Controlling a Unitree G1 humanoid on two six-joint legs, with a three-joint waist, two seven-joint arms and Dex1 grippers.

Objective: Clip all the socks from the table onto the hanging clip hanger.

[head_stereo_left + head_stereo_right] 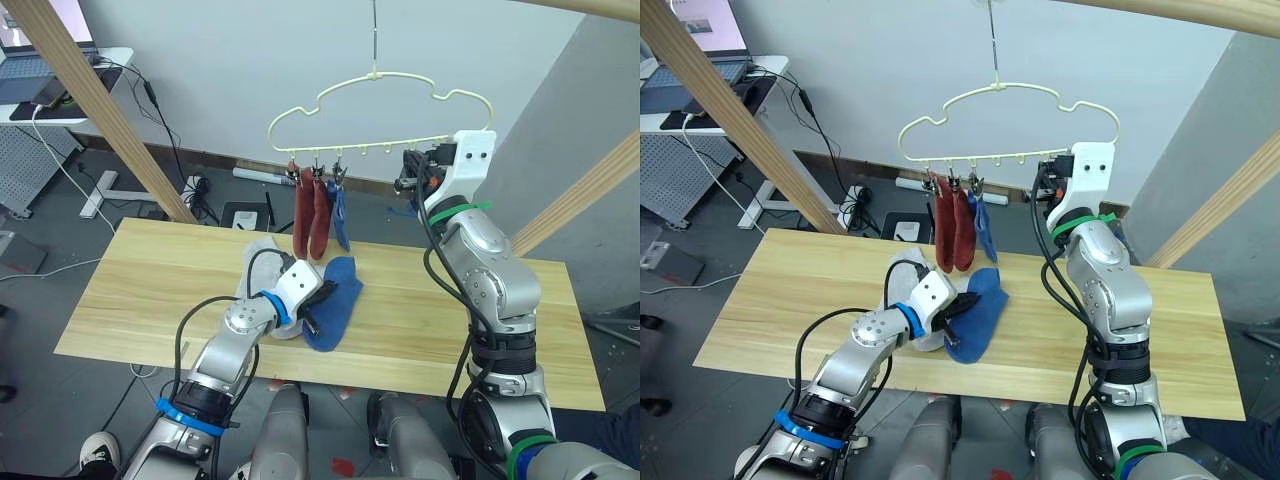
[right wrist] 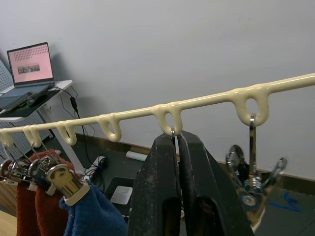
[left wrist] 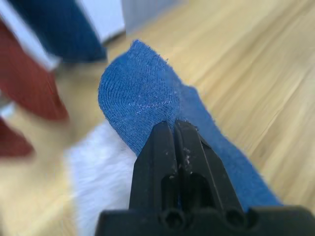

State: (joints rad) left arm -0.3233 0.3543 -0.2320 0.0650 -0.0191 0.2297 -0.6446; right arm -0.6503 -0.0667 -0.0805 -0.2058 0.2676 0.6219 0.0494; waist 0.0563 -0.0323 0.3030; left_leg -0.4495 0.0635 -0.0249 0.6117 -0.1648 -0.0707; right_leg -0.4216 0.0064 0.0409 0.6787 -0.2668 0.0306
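The pale yellow clip hanger [image 1: 380, 100] hangs above the table [image 1: 150, 300]. Two rust red socks [image 1: 310, 215] and a blue sock [image 1: 341, 222] hang from its left clips. A second blue sock [image 1: 338, 300] lies on the table, partly over light grey socks [image 1: 262, 262]. My left gripper [image 3: 173, 125] rests low on this blue sock, its fingers shut on the fabric. My right gripper [image 2: 176, 135] is raised at the hanger's bar, shut on a metal clip under one loop. An empty clip [image 2: 253, 182] hangs beside it.
Thick wooden poles [image 1: 100, 100] slant up at the left and right [image 1: 585, 190] of the table. A desk with a laptop [image 1: 710, 35] stands at the back left, with cables and a power strip [image 1: 195, 185] on the floor behind.
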